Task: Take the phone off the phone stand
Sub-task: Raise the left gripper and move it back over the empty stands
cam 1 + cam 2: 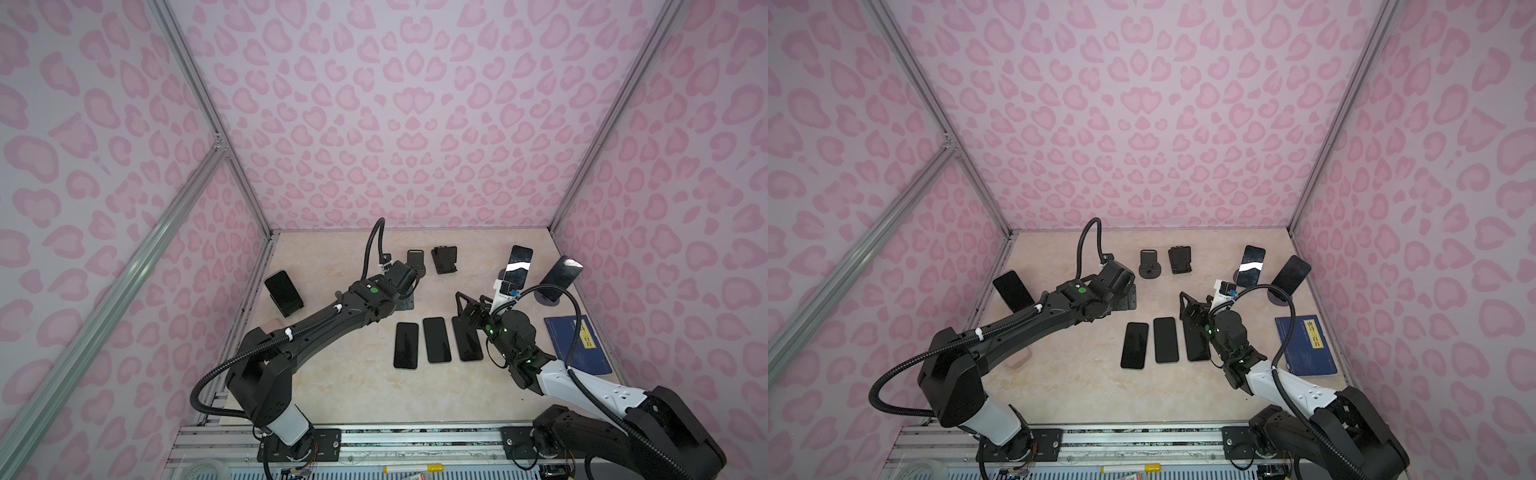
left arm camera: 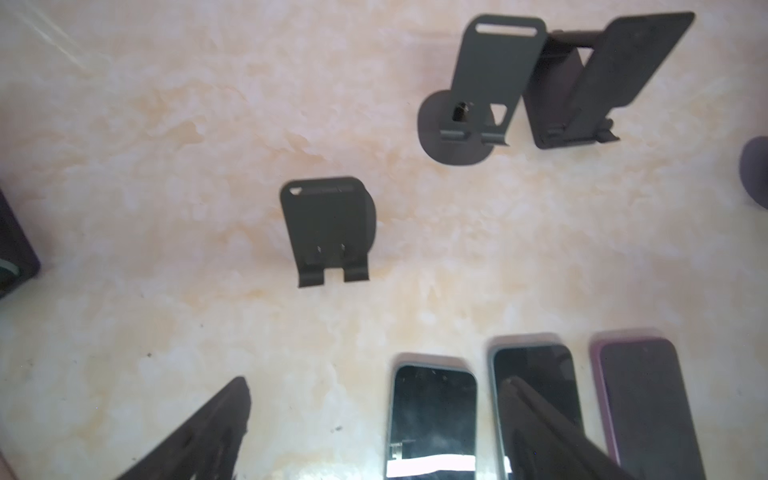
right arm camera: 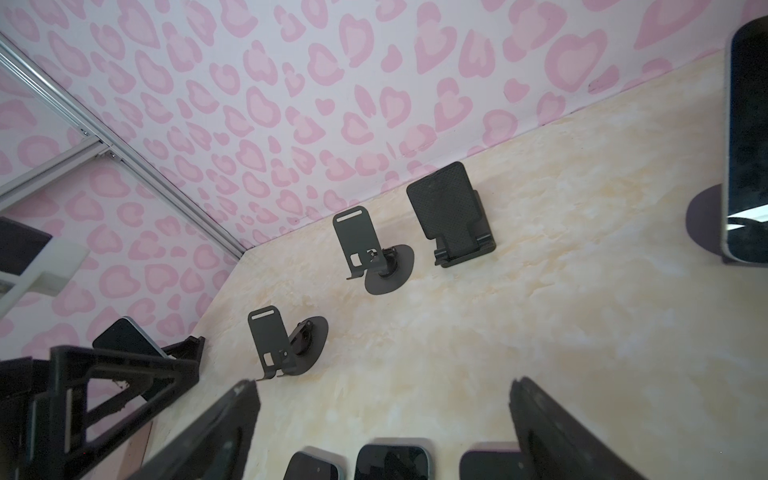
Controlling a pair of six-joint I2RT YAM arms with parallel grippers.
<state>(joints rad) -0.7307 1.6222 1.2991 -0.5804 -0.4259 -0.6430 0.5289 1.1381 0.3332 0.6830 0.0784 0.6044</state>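
Note:
Three dark phones lean on phone stands. One phone (image 1: pixel 284 293) is at the left, and two, a phone (image 1: pixel 519 266) and a phone (image 1: pixel 561 278), are at the back right. My left gripper (image 2: pixel 376 382) hangs open and empty over an empty black stand (image 2: pixel 328 228) near the table's middle; in a top view my left arm hides that stand. My right gripper (image 3: pixel 384 386) (image 1: pixel 471 305) is open and empty above the far end of the rightmost of three flat phones (image 1: pixel 437 340). One stood phone (image 3: pixel 748 145) is off to its side.
Two more empty stands, a round-based stand (image 1: pixel 415 262) and a folding stand (image 1: pixel 444 259), are at the back. A blue book (image 1: pixel 577 345) lies at the right edge. Pink patterned walls close in the beige table (image 1: pixel 353 395) on three sides.

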